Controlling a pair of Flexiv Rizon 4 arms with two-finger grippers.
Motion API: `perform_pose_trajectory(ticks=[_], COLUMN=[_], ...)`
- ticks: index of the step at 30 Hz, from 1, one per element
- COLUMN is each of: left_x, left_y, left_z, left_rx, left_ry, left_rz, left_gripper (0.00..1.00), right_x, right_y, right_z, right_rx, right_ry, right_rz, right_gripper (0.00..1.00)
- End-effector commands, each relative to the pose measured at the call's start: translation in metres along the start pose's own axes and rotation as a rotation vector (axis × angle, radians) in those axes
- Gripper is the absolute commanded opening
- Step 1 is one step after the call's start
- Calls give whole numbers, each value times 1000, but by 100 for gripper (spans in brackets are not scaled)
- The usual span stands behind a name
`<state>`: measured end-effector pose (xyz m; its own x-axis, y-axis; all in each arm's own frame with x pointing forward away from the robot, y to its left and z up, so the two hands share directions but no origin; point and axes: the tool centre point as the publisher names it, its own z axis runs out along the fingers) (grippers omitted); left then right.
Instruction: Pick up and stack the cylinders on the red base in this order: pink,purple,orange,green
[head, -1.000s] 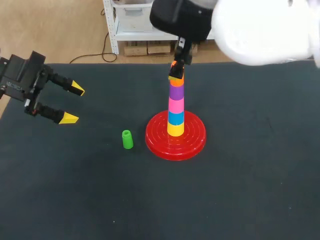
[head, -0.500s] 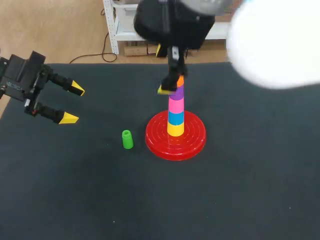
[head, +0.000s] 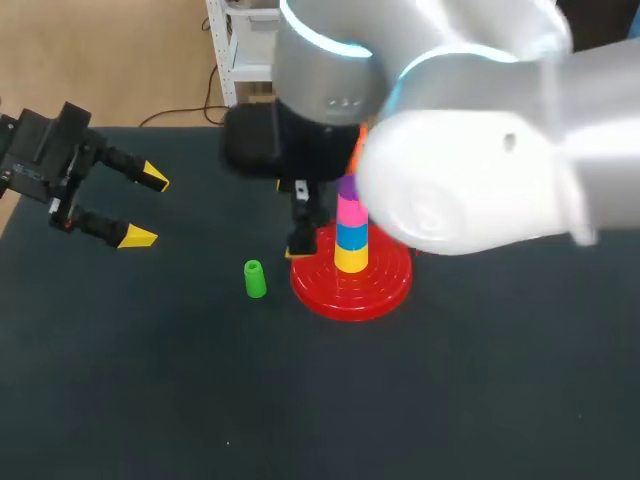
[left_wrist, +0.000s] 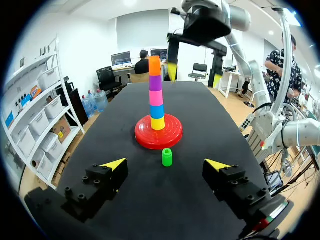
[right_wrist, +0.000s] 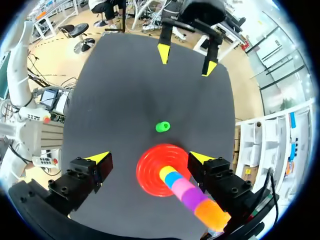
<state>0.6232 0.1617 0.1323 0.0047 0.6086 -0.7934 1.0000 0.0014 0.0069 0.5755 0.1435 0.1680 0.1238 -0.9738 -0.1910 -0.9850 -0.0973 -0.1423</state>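
Fingers: left fingers (left_wrist: 114, 164) wide, right fingers (right_wrist: 100, 157) wide | orange cylinder (left_wrist: 155, 65) tops stack (left_wrist: 157, 102), half-hidden in head view | green cylinder (head: 254, 278) unstacked

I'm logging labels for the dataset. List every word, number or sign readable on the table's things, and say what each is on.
None: the red base, the stacked cylinders, the green cylinder and the table bear no text or signs.
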Motion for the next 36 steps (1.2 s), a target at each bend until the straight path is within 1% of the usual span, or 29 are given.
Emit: perform_pose_trajectory(ticks=[1, 6, 9, 15, 16, 18, 21, 29, 36], left_x=[1, 1, 1, 1, 1, 1, 1, 1, 1], left_y=[1, 1, 1, 1, 1, 1, 1, 1, 1], left_z=[0, 0, 0, 0, 0, 0, 0, 0, 0], left_rx=[1, 1, 1, 1, 1, 1, 1, 1, 1], left_ry=[0, 0, 0, 0, 0, 0, 0, 0, 0], left_rz=[1, 1, 1, 1, 1, 1, 1, 1, 1], left_gripper=[100, 100, 100, 100, 100, 100, 100, 100, 100], right_x=[-7, -9, -11, -18, -20, -22, -25, -30, -28], right_y=[-15, -19, -21, -14, -14, -13, -13, -17, -30], right_z=[33, 55, 67, 86, 88, 94, 103, 119, 131], right_rx=[-27, -53, -63, -71, -58, -66, -54, -64, -66], right_ry=[9, -16, -7, 15, 19, 23, 45, 78, 92], right_rz=[23, 49, 55, 35, 30, 31, 20, 31, 62], right_gripper=[100, 100, 100, 100, 100, 100, 100, 100, 100])
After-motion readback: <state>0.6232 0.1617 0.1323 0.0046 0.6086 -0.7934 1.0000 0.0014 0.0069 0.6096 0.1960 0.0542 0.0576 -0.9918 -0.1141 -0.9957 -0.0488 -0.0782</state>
